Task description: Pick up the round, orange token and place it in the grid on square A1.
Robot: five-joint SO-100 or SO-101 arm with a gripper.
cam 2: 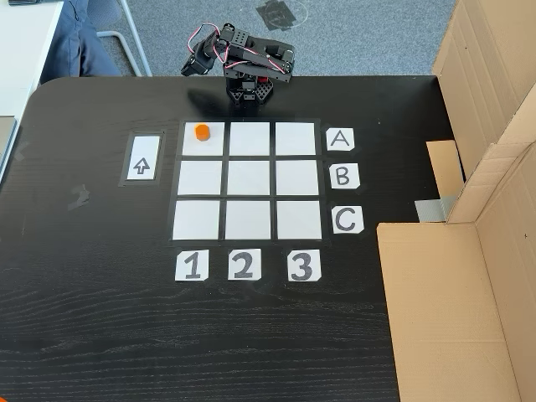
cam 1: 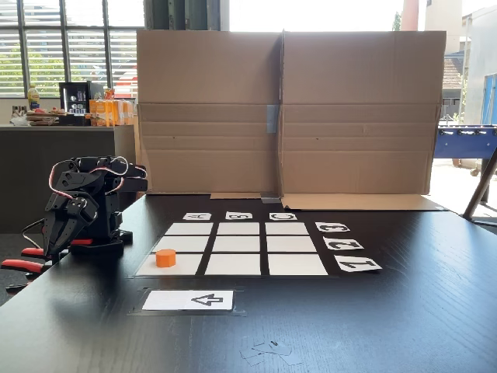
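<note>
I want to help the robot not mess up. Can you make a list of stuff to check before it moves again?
1. Orange token in the grid: ok, it stands upright on a white cell.
2. Is that cell square A1? Ok, in the view from above it lines up with the A card and the 1 card.
3. Token fully inside the cell: ok, though it sits near the cell's edge closest to the arm.
4. Arm clear of the token: ok, it is folded up at the table edge, apart from the grid.
5. Gripper open or shut: shut, with nothing between the fingers.
6. Arrow card: ok, nothing on it.
</note>
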